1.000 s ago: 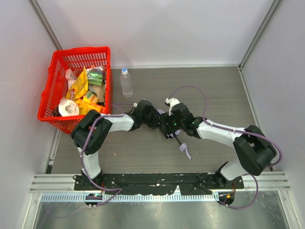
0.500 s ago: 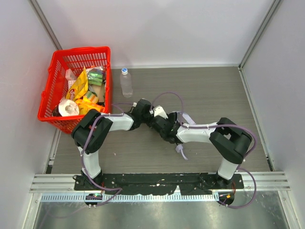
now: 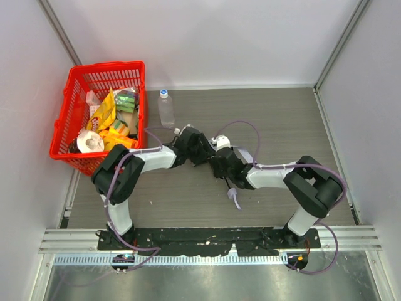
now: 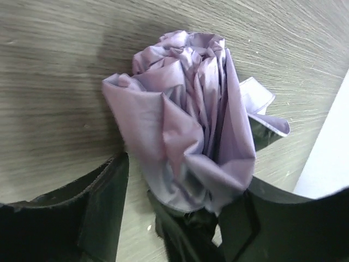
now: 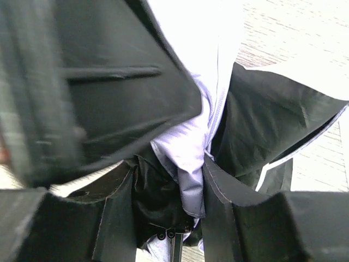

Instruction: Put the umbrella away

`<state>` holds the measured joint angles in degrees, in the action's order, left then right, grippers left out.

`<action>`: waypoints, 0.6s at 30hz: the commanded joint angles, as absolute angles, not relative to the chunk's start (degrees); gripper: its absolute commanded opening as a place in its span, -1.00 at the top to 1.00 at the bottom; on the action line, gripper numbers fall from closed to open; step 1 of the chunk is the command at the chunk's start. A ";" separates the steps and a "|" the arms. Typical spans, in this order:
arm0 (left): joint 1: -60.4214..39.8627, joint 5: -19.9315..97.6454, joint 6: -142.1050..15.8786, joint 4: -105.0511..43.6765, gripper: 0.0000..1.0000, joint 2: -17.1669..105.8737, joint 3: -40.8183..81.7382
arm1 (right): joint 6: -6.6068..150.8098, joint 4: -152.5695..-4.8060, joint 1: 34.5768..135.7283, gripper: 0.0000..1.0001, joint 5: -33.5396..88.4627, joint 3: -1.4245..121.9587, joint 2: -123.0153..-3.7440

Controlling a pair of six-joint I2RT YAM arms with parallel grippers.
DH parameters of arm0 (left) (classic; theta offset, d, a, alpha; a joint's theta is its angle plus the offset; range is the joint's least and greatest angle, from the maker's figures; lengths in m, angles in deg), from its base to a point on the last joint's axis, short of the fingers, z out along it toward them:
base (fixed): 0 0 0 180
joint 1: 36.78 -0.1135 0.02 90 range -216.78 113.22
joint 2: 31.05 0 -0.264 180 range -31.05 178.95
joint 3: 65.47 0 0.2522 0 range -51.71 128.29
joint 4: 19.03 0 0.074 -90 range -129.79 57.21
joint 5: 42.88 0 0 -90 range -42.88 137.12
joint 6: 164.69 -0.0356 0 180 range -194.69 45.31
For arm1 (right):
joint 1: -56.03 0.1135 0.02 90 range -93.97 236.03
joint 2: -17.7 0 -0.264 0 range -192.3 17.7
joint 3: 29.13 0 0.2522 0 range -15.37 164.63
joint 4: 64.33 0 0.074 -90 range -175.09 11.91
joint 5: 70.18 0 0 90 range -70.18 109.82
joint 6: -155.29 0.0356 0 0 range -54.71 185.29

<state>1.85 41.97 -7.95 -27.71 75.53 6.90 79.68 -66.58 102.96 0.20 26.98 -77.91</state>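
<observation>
Umbrella (image 4: pixel 185 120) lies mid-surface (image 3: pixel 282 125), canopy (image 5: pixel 188 142) far-left, strap (image 3: pixel 235 199) toward the near edge; right hand (image 5: pixel 169 180) grasps it, left hand (image 4: pixel 180 183) released around it.

Arms bent inward; left claw (image 4: pixel 182 177) spread, right claw (image 5: pixel 174 174) clamped.

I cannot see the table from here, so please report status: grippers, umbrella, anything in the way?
Right gripper shut on umbrella fabric. Left gripper open, straddling it. Umbrella bunched on table. Bottle and basket stand apart, not in the way.
</observation>
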 commanded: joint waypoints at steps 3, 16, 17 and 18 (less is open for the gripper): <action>2.60 44.13 -20.54 -36.14 -0.65 62.66 7.01 | 84.97 -65.00 96.99 0.99 10.85 18.48 -78.55; 1.89 43.16 -32.58 -23.29 -0.72 47.18 -4.42 | 88.58 -58.23 91.97 0.99 17.71 11.09 -69.58; 1.81 45.16 -32.94 -25.30 -0.66 47.00 -4.08 | 88.84 -58.32 91.89 0.99 17.89 11.00 -68.97; 1.81 46.49 -33.81 -26.97 -0.48 47.26 -3.64 | 89.02 -58.40 91.54 0.99 18.50 10.83 -67.91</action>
